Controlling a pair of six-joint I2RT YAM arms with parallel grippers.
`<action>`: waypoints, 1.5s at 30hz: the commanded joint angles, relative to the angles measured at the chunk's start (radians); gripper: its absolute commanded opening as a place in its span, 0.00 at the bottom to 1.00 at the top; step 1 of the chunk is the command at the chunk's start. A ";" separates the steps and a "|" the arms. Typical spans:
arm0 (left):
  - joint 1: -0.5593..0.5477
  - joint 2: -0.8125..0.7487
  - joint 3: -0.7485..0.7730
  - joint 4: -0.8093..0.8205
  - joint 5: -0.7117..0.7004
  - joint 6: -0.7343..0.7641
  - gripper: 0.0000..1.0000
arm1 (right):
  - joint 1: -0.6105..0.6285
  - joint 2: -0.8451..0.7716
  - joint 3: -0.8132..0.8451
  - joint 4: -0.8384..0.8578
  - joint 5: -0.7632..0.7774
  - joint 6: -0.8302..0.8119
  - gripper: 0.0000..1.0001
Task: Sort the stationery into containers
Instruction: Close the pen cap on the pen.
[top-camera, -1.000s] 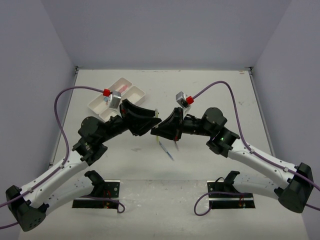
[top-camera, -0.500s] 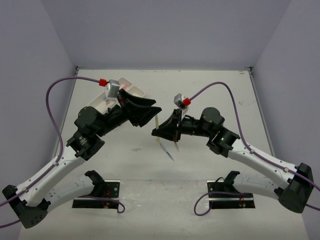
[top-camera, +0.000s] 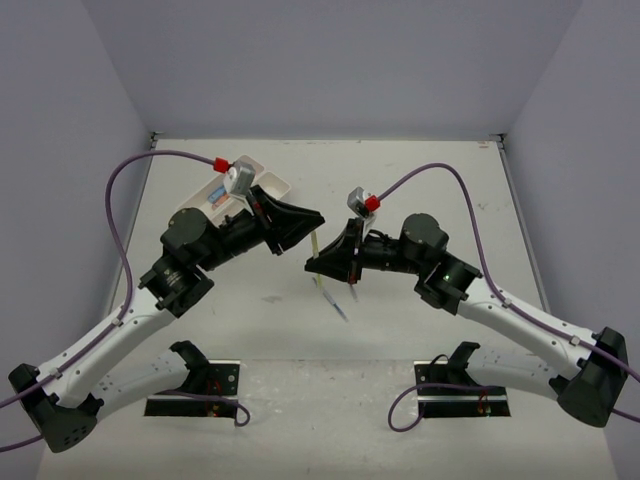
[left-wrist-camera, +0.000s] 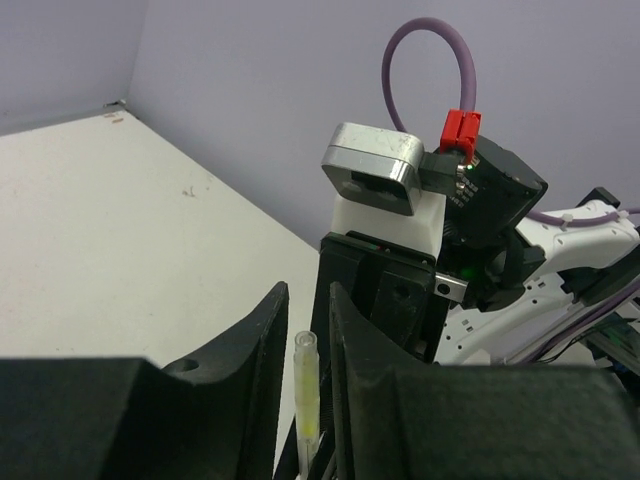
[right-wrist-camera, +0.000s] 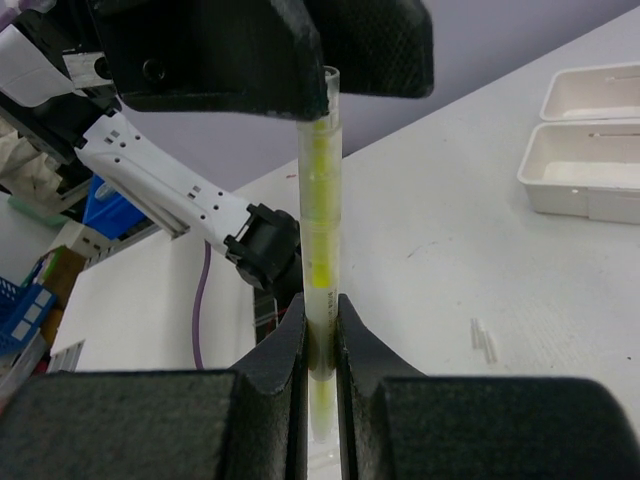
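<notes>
Right gripper (right-wrist-camera: 320, 312): we see it clamped on the yellow pen (right-wrist-camera: 321, 200), upright.
Left gripper (left-wrist-camera: 307, 305): only its own wrist view shows slim gaps beside the pen tip; unclamped.
White trays (right-wrist-camera: 575, 195): well beyond the fingers.

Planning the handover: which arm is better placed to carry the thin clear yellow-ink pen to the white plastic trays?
Left, probably. The left gripper flanks the top of the yellow-ink pen, and the white trays lie on its side; the right gripper is farther from them.

A clear yellow-cored pen (right-wrist-camera: 320, 230) is being held upright, well apart from the white trays (right-wrist-camera: 560, 195). A blue-grey pen (top-camera: 338, 306) is lying flat, likewise apart.
</notes>
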 joint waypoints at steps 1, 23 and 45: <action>0.004 -0.009 -0.022 0.040 0.069 -0.015 0.13 | 0.002 -0.017 0.067 -0.004 0.043 -0.005 0.00; -0.010 -0.070 -0.311 0.165 0.179 -0.118 0.00 | -0.160 0.155 0.447 -0.096 0.038 0.029 0.00; -0.080 -0.080 -0.030 -0.138 -0.076 0.067 0.33 | -0.162 0.150 0.231 0.050 -0.126 0.013 0.00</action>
